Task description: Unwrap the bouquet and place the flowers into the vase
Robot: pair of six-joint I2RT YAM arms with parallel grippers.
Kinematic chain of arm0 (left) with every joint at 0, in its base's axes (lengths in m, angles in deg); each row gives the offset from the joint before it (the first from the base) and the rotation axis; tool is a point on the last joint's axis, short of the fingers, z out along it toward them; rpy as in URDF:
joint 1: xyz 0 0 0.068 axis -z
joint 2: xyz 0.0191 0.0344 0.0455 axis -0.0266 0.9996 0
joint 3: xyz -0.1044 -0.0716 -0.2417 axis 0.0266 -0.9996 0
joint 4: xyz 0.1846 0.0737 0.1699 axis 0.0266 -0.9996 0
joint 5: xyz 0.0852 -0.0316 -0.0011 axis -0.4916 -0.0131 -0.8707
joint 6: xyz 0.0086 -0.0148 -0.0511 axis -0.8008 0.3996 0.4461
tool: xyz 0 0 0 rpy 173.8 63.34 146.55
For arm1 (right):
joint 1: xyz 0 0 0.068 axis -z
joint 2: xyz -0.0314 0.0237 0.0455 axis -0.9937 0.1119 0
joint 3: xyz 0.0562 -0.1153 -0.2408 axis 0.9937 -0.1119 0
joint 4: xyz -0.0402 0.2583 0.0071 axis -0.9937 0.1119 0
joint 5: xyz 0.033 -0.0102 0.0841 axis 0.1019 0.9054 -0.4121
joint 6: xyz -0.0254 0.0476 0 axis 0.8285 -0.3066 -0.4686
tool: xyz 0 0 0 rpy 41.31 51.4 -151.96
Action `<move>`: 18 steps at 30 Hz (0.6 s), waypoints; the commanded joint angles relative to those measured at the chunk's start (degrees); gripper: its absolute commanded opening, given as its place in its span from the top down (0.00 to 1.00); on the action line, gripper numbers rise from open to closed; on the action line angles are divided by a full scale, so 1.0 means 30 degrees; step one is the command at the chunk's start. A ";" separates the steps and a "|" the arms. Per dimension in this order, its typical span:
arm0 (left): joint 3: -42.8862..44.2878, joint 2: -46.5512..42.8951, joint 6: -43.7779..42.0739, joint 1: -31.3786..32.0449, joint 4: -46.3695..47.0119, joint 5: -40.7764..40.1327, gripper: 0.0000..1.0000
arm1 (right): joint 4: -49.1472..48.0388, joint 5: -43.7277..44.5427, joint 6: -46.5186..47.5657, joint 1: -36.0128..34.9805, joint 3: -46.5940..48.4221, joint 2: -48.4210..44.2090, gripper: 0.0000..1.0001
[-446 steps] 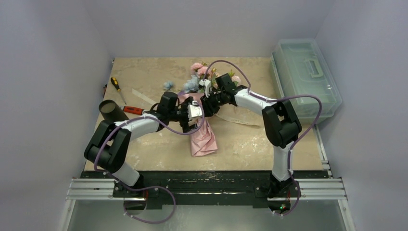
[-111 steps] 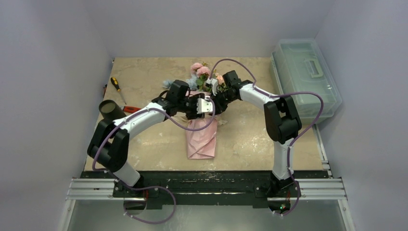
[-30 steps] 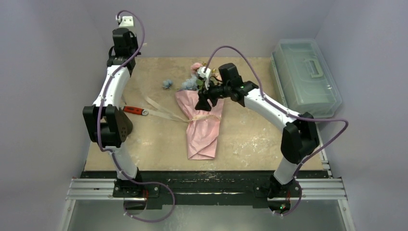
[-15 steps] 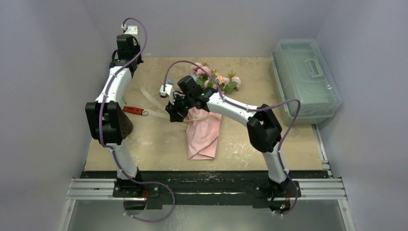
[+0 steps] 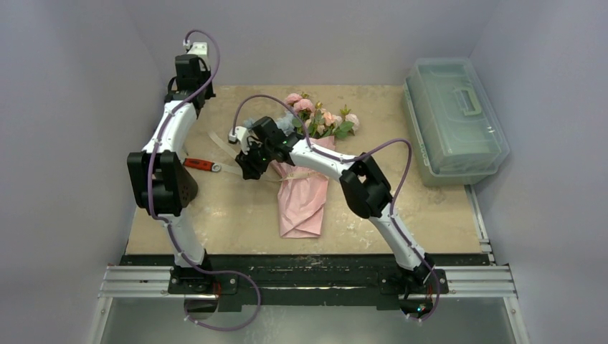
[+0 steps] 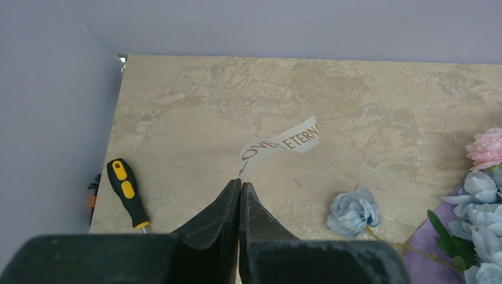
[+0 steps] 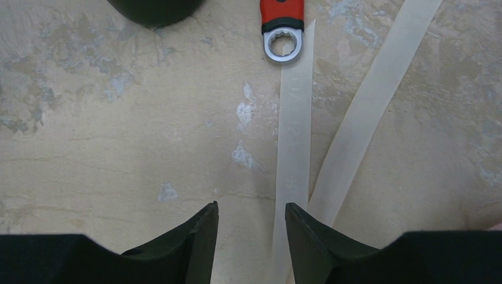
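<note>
Two ribbon tails under my right arm, bouquet not yet unwrapped
My right fingers (image 7: pixel 195 236) stand apart and empty, low over the counter (image 7: pixel 118 148), with one tail of the cream ribbon (image 7: pixel 294 136) just beyond the gap and a second beside it; the red-handled wrench (image 7: pixel 283 29) and the dark vase (image 7: pixel 157 7) sit close ahead. My left fingers (image 6: pixel 228 216) are pressed together, high at the back-left; whether they nip the lettered ribbon end (image 6: pixel 278 145) I cannot tell. The bouquet (image 5: pixel 305 193) lies mid-counter, flowers (image 5: pixel 319 118) pointing away from me, paper around the stems. Risks, as I judge them: closing could catch both tails or only bare counter; a pull along the ribbon could drag the whole bundle or tighten the tie; a forward sweep could knock the wrench into the vase
</note>
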 commanded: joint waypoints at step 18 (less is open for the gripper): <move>-0.0649 -0.1336 0.0786 -0.0321 0.0827 0.1334 1.00 | -0.0176 0.2468 0.1160 -0.0493 0.1010 0.2326 0.63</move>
